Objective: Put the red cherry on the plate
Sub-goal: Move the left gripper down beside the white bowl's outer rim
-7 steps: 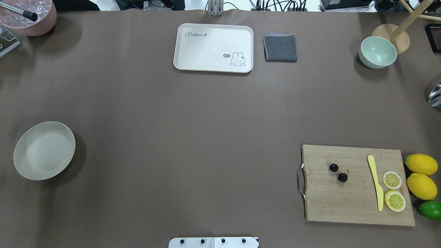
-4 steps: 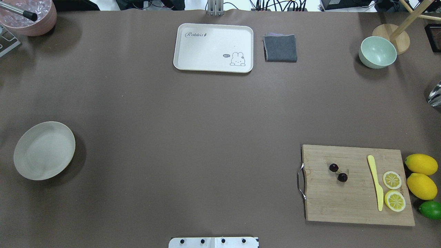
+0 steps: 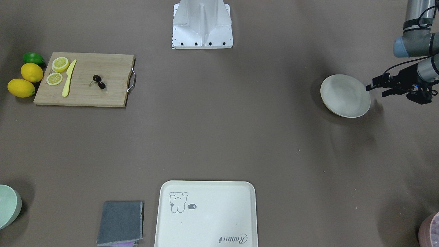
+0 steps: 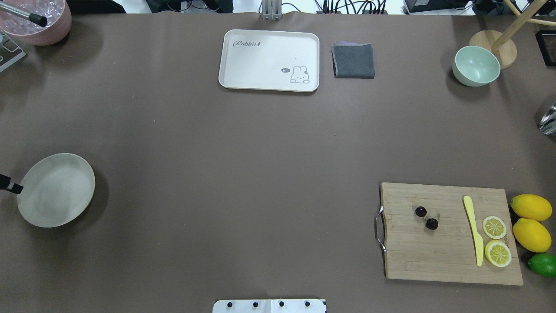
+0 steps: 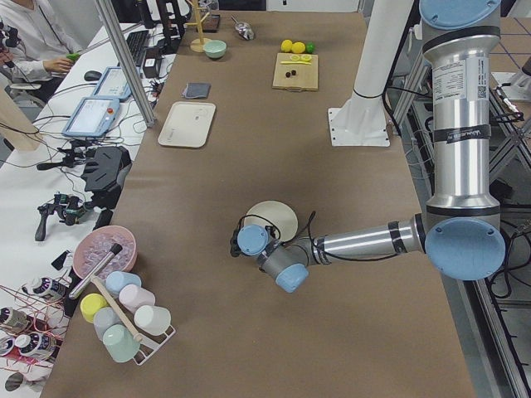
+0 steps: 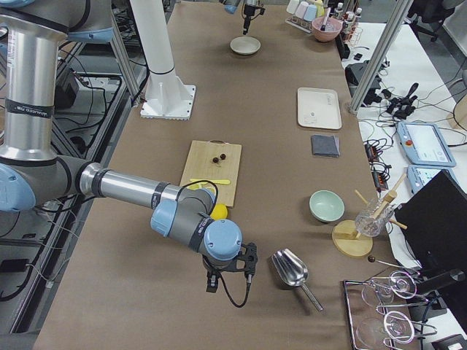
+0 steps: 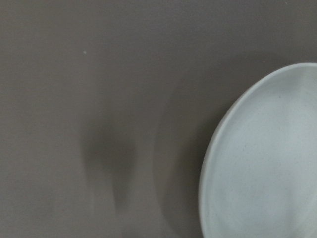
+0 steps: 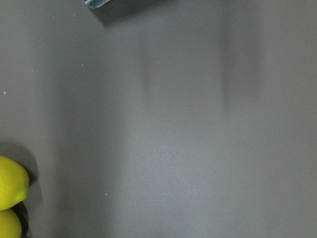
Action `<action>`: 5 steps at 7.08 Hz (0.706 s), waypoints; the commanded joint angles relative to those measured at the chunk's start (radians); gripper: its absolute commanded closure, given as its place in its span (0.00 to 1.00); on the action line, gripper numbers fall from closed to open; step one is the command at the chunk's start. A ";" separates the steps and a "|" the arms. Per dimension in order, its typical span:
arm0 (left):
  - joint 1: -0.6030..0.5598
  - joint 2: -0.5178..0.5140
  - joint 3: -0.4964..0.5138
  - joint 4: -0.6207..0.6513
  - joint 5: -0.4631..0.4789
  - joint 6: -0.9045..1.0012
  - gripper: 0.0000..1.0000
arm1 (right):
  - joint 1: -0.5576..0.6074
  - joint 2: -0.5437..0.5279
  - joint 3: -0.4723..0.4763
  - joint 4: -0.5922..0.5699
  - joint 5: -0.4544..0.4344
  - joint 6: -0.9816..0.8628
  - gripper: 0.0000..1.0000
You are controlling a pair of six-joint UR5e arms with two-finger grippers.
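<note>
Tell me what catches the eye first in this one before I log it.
The board near the robot's right stands out most. It carries the dark cherry pair, a yellow knife and two lemon slices, with two lemons and a lime beside its outer edge. Across the table on the robot's left sits the empty plate, with the left gripper close by its outer rim.

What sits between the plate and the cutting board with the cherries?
Nothing; only bare brown tablecloth separates plate and cutting board, seen in the overhead view.
</note>
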 commanded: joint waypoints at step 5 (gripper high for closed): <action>0.074 0.000 0.031 -0.210 0.058 -0.229 0.56 | 0.002 -0.005 0.002 0.000 0.003 0.000 0.00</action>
